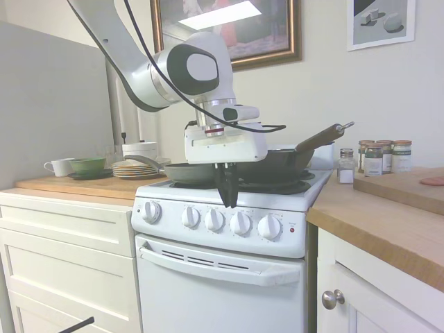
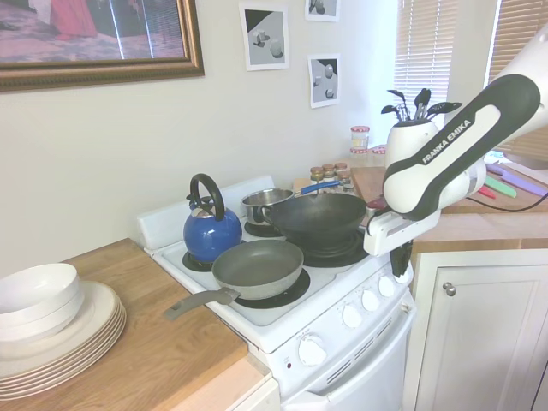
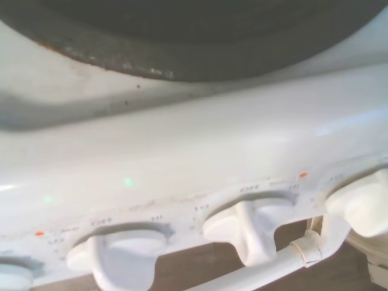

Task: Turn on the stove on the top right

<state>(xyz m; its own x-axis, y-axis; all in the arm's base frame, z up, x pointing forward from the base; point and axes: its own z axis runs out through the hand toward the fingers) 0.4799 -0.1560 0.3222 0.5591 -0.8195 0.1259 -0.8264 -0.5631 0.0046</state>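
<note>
The white stove (image 1: 229, 277) stands between wooden-topped cabinets, with five round white knobs (image 1: 214, 220) and a small red light (image 1: 291, 229) on its front panel. My gripper (image 1: 227, 195) hangs fingers-down just in front of the stove's top edge, above the gap between the third and fourth knobs; it looks shut, holding nothing. In the second exterior view the gripper (image 2: 401, 262) sits by the far-end knobs (image 2: 371, 300) of the stove (image 2: 342, 377). The wrist view shows four knobs (image 3: 251, 225) from close up, under a black burner (image 3: 200, 36).
A black wok (image 1: 270, 165) and a grey frying pan (image 1: 186, 171) sit on the front burners. A blue kettle (image 2: 210, 229) and small pot (image 2: 265, 204) stand behind. Spice jars (image 1: 378, 158) are on the right counter, stacked plates (image 1: 133, 168) on the left.
</note>
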